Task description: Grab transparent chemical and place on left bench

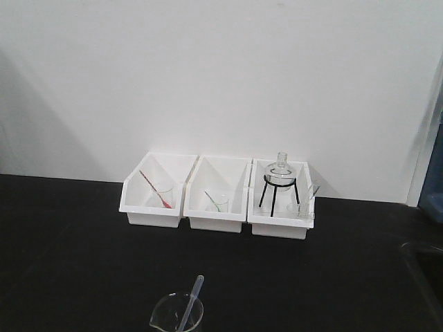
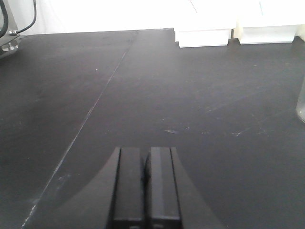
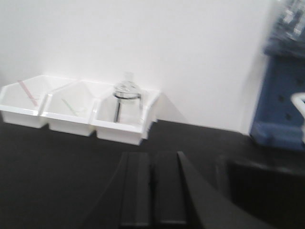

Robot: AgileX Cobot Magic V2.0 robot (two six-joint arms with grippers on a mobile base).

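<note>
Black matte benchtop (image 1: 76, 256) lay bare; we needed a gentle pinch on the thin clear plastic pipette (image 1: 191, 301) in the near glass beaker (image 1: 176, 315), left gripper (image 2: 143, 222) and right gripper (image 3: 152, 220) both closed, empty.

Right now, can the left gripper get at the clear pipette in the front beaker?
Probably yes. The clear pipette leans out of the open beaker, nothing covers it, and the bench ahead of the left gripper is bare, though the gripper is shut.
</note>
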